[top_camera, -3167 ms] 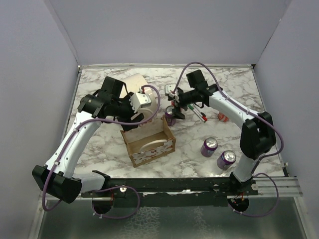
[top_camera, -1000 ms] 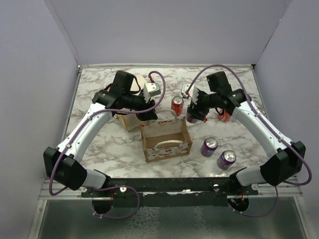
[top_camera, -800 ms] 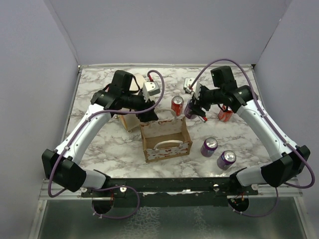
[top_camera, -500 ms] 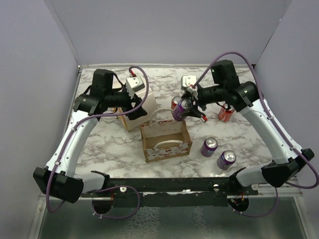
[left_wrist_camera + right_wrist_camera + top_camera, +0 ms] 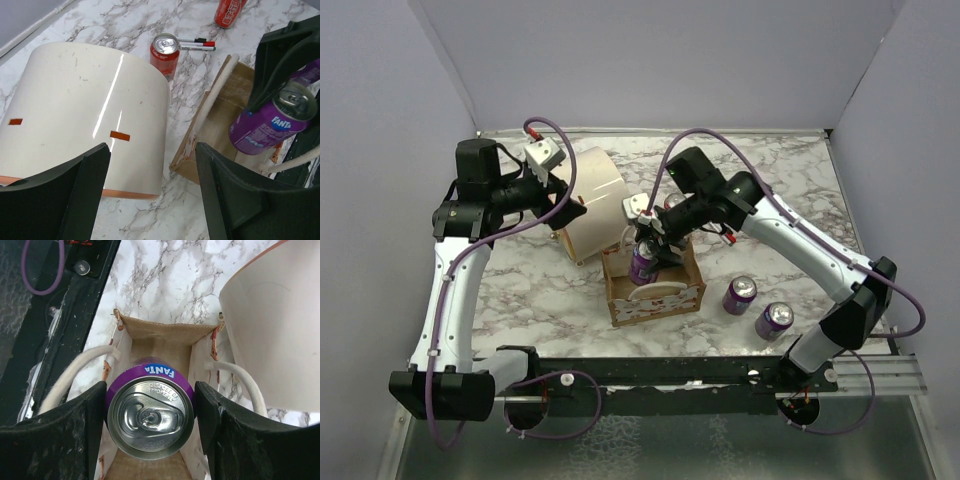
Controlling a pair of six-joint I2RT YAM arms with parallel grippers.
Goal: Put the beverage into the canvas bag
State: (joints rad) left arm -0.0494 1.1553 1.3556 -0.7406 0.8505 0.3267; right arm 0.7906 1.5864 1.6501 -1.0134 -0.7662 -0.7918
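The canvas bag (image 5: 657, 296) stands open at the table's middle, tan inside (image 5: 161, 334), with white loop handles (image 5: 243, 377). My right gripper (image 5: 150, 412) is shut on the beverage, a purple Fanta can (image 5: 150, 390), top up. It holds the can over the bag's mouth, between the two handles (image 5: 643, 262). The left wrist view shows the can (image 5: 272, 120) tilted above the bag's floor (image 5: 220, 120). My left gripper (image 5: 150, 200) is open and holds nothing. It hovers to the left of the bag (image 5: 570, 212), in front of the cream cylinder.
A large cream cylinder (image 5: 592, 195) lies on its side just behind and left of the bag. Two purple cans (image 5: 739, 294) (image 5: 774, 320) stand right of the bag. A red can (image 5: 165, 50), two markers (image 5: 197, 45) and another red can (image 5: 229, 11) lie behind.
My right arm swung left with the purple can, from behind the bag's right corner to over its mouth. My left gripper drew back left, away from the bag's rim.
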